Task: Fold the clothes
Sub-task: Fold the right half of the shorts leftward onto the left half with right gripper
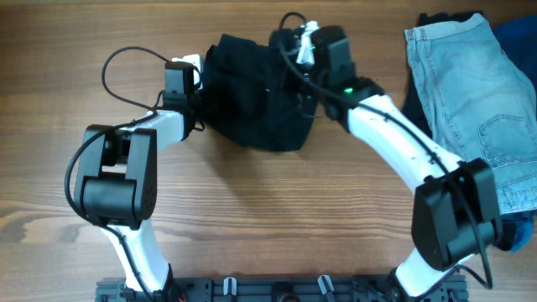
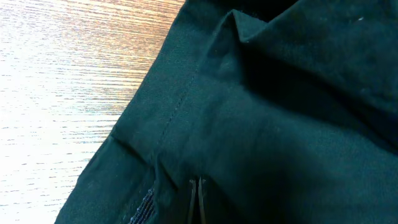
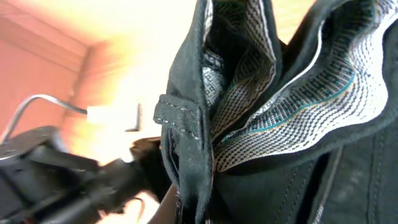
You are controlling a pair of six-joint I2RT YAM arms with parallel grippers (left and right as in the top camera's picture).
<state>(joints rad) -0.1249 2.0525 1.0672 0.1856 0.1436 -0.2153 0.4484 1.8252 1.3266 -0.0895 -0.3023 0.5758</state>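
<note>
Okay, black garment sits bunched on the wooden counter, between the two hands. Left hand is right at the garment's left edge, touching the cloth. Its wrist view is filled with dark fabric: a stitched seam runs diagonally and bare counter shows past the garment's left border. No fingers can be made out there, but that hand is shut; I cannot tell whether it has hold of anything.

Right hand is at the garment's far right corner, pressed into the cloth. Its wrist view shows the waistband standing upright close to the lens, with a belt loop and a grey patterned lining turned outward, counter behind it. So this corner is raised and the hand is clamped on it. The fingers themselves are buried in fabric. A blurred dark arm with a cable shows beyond the garment in that view.

Jeans, light denim, lie flat well to the right of the garment, apart from it. Dark blue cloth pokes out from under the jeans on the side away from the garment. The garment is crumpled, not folded flat.
</note>
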